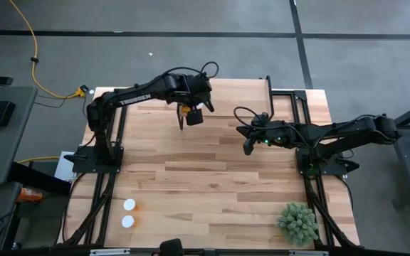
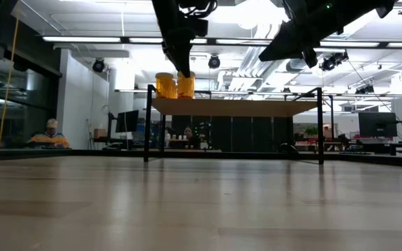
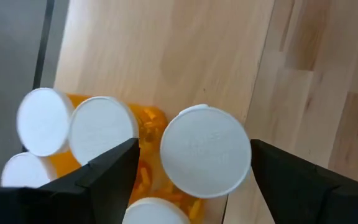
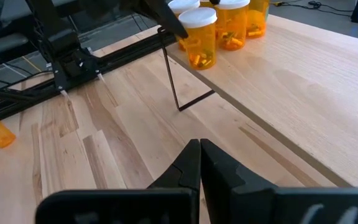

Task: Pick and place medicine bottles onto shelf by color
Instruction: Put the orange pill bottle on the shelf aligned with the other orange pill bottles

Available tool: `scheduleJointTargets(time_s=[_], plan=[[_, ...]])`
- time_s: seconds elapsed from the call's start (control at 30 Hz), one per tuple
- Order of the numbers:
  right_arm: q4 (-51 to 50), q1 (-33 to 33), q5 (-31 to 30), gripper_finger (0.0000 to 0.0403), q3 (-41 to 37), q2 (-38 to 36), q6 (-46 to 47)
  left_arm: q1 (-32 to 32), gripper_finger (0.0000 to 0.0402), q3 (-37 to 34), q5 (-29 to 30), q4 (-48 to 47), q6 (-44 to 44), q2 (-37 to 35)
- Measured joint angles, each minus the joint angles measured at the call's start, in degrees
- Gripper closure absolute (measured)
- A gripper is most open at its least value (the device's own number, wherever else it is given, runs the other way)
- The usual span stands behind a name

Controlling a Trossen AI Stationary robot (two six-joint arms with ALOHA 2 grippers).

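The left tool (image 1: 184, 118) hangs over the shelf (image 1: 244, 92) at the upper middle of the high view, at the shelf's left end. Its fingers (image 3: 107, 171) stand spread, 1 on each side of a white-capped bottle (image 3: 205, 151) that fills the lower middle of the left wrist view; only the right finger meets the cap there. Just beside that bottle, toward the lower left of the same view, more bottles (image 3: 98, 130) stand packed together, caps close or touching, orange walls showing between them. The whole group sits near the shelf's edge.

In the low view the shelf runs across the middle of the frame on thin black legs, and 2 amber bottles (image 2: 174, 85) show side by side on its left end, with the dark left tool coming down right over them from the top edge.

The right tool (image 4: 199, 163) is pressed together, its 2 fingers meeting in a line at the lower middle of the right wrist view. It hovers over the worktop (image 1: 212, 178) at the right of centre in the high view, just below the shelf's right part, pinching nothing.

2 bottles (image 1: 129, 212) with white caps wait on the worktop at the lower left of the high view, close to each other and well apart from both arms. A small green plant (image 1: 298, 222) sits at the lower right.
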State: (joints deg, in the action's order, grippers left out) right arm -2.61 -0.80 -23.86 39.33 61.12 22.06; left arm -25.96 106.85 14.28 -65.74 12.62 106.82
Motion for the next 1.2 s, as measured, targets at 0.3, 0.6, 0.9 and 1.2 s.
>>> scheduleJointTargets(time_s=[0.3,0.6,0.9,1.2], plan=[[-0.2,0.0,0.0,0.0402,0.0,0.0,0.0,0.0,0.0108,0.0,-0.8,4.6,-0.1,-3.2],[-0.2,0.0,0.0,0.0402,0.0,0.0,-0.2,0.0,0.0108,0.0,-3.0,10.0,-0.4,-8.1],[-0.2,0.0,0.0,0.0402,0.0,0.0,-1.4,0.2,0.0108,0.0,-5.1,16.5,-0.4,-13.1],[-0.2,0.0,0.0,0.0402,0.0,0.0,-1.5,0.2,0.0112,0.0,-13.1,22.3,-3.8,-18.9]])
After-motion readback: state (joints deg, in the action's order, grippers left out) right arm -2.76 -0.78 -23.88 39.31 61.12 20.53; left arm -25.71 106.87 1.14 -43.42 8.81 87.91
